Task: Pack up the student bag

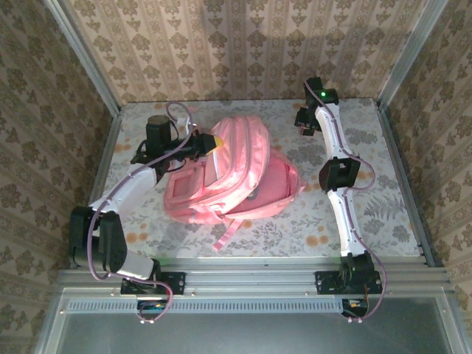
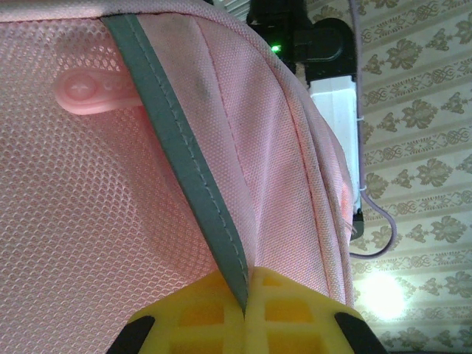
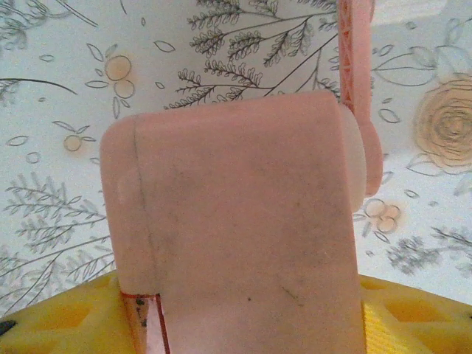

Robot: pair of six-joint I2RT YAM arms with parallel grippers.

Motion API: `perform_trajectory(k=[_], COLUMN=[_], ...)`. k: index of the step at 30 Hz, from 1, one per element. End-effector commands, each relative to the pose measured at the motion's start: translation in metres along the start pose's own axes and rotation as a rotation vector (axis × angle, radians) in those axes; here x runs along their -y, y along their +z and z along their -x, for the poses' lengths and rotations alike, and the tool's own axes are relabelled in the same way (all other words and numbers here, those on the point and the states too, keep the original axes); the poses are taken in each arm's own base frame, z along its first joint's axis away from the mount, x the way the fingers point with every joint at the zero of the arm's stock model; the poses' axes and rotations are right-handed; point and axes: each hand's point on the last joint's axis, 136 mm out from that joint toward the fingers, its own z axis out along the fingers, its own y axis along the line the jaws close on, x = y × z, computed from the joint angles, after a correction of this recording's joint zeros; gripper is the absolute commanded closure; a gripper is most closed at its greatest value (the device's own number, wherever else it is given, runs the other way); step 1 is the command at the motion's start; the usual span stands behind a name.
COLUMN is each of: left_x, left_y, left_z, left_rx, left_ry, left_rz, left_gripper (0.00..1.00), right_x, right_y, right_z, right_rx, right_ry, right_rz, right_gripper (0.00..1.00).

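Note:
The student bag (image 1: 228, 173), a large pink backpack, lies in the middle of the table. My left gripper (image 1: 215, 142) is at its upper left edge, raised a little. In the left wrist view the yellow fingers (image 2: 245, 306) are shut on the bag's grey trim strip (image 2: 177, 140), with pink mesh fabric (image 2: 74, 221) on the left. My right gripper (image 1: 304, 122) is at the far right of the table, apart from the bag. In the right wrist view a small pink box (image 3: 236, 206) sits between its yellow fingers (image 3: 66, 317), held over the floral tabletop.
The floral tabletop (image 1: 369, 147) is walled in by patterned wallpaper, with metal posts at the corners. A pink strap (image 1: 221, 236) trails from the bag toward the near edge. A thin pink arm (image 3: 358, 74) sticks out along the box's right side.

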Motion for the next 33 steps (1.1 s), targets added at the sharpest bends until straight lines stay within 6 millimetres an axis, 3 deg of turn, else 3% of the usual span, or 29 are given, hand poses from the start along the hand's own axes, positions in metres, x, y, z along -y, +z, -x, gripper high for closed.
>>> perform_trajectory(k=[1, 8, 15, 23, 29, 33], left_x=[0.010, 0.022, 0.036, 0.042, 0.044, 0.046], left_y=[-0.010, -0.007, -0.006, -0.008, -0.007, -0.006], left_z=[0.016, 0.011, 0.001, -0.001, -0.001, -0.001], left_rx=[0.049, 0.007, -0.023, -0.020, -0.020, -0.025], left_ry=[0.048, 0.105, 0.155, 0.175, 0.179, 0.178], left_rz=[-0.014, 0.001, 0.012, 0.005, -0.005, -0.014], left_gripper=[1.00, 1.00, 1.00, 1.00, 1.00, 1.00], right_x=[-0.008, -0.041, -0.038, -0.022, -0.019, -0.027], right_y=[-0.108, -0.193, -0.257, -0.299, -0.318, -0.329], right_z=[0.033, 0.027, 0.020, 0.000, -0.037, -0.066], right_rx=[0.186, 0.303, 0.395, 0.389, 0.337, 0.366], right_ry=[0.015, -0.066, -0.098, -0.148, -0.242, -0.312], right_rz=[0.043, 0.078, 0.053, 0.005, -0.077, -0.085], right_gripper=[0.51, 0.52, 0.52, 0.51, 0.49, 0.48])
